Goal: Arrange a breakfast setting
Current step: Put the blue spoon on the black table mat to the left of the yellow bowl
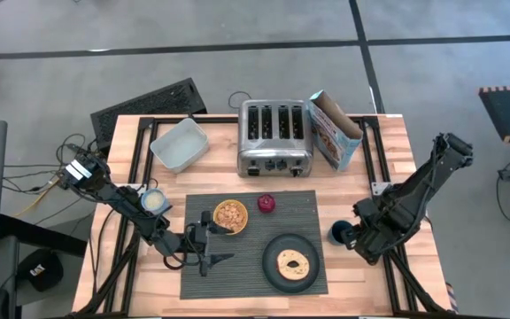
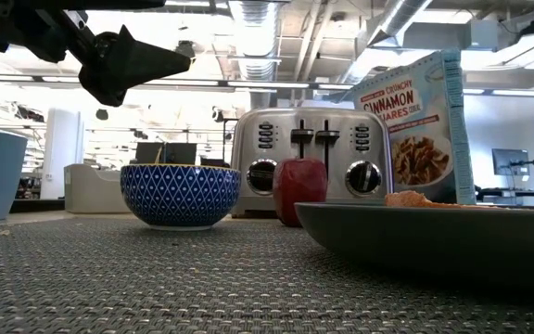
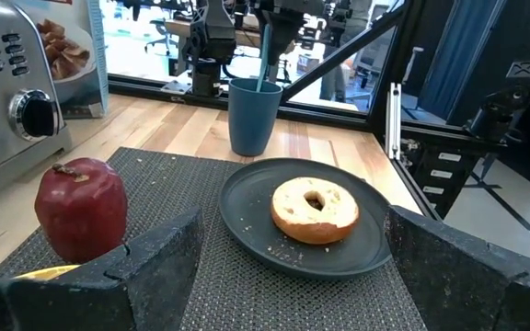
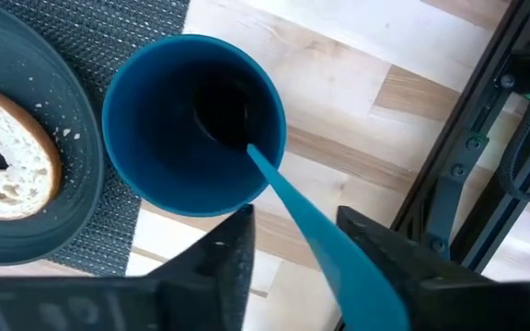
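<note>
We cannot see the spoon (image 4: 325, 234) bowl, sunk inside the cup (image 4: 191, 124), the plate (image 4: 26, 184) and bagel (image 4: 7, 165) run off the right wrist view's edge, and the high view shows no spoon.

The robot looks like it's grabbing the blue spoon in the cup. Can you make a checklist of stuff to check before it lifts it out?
1. Spoon handle between the right gripper fingers: ok.
2. Fingers fully clamped on it: cannot tell.
3. Cup upright on the table, beside the placemat: ok.
4. Bagel on the plate: ok.
5. Left gripper open, away from the cup: ok.
</note>
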Controlling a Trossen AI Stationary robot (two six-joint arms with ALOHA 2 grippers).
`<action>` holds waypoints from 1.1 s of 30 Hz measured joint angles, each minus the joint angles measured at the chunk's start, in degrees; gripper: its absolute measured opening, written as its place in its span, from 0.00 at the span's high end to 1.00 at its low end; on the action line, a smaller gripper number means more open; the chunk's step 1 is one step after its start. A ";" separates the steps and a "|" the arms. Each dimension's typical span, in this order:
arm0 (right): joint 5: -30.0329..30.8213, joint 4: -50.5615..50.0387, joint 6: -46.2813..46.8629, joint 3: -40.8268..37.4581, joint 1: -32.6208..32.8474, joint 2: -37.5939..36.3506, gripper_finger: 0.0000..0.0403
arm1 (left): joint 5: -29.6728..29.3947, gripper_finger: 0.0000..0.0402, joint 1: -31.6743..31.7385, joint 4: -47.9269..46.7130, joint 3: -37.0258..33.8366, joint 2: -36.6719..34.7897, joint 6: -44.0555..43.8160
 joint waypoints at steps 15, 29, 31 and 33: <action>0.09 0.09 -0.07 0.00 0.02 -0.09 0.84 | 0.00 0.20 0.00 0.00 0.00 0.00 0.03; -0.63 -2.83 -2.81 4.10 -1.88 -0.09 0.84 | 0.02 0.20 0.00 0.02 0.00 0.00 0.04; -0.66 -3.87 -3.67 5.40 -2.45 -0.07 0.84 | 0.02 0.20 0.00 0.01 0.00 0.00 0.06; -0.66 -4.86 -4.38 6.77 -3.06 -0.07 0.84 | 0.03 0.20 0.00 0.02 0.00 0.00 0.07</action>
